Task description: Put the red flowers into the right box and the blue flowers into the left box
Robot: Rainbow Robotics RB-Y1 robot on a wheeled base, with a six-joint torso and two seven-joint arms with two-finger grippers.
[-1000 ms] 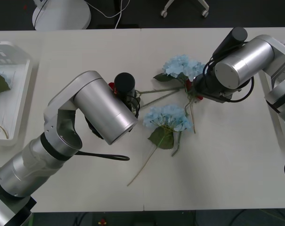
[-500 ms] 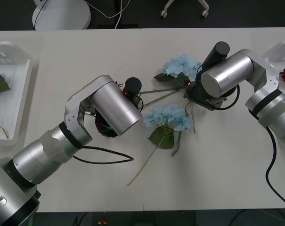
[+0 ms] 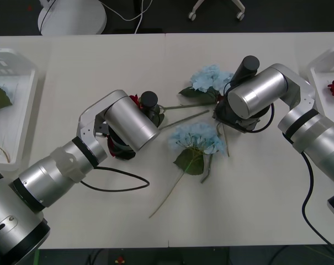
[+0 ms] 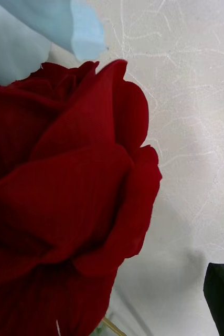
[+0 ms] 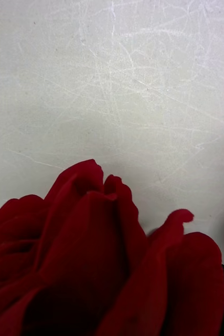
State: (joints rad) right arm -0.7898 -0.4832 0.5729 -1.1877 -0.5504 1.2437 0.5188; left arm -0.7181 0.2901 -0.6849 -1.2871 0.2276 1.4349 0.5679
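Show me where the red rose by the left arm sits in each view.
Front view: red rose peeks out beside the left arm, left of centre.
Left wrist view: lower half, close up.
Right wrist view: that is another rose.
Shared landmark: scratched white table.

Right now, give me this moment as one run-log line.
left gripper: at red rose, table centre | right gripper: at red rose beside blue flowers | right box: one rose inside
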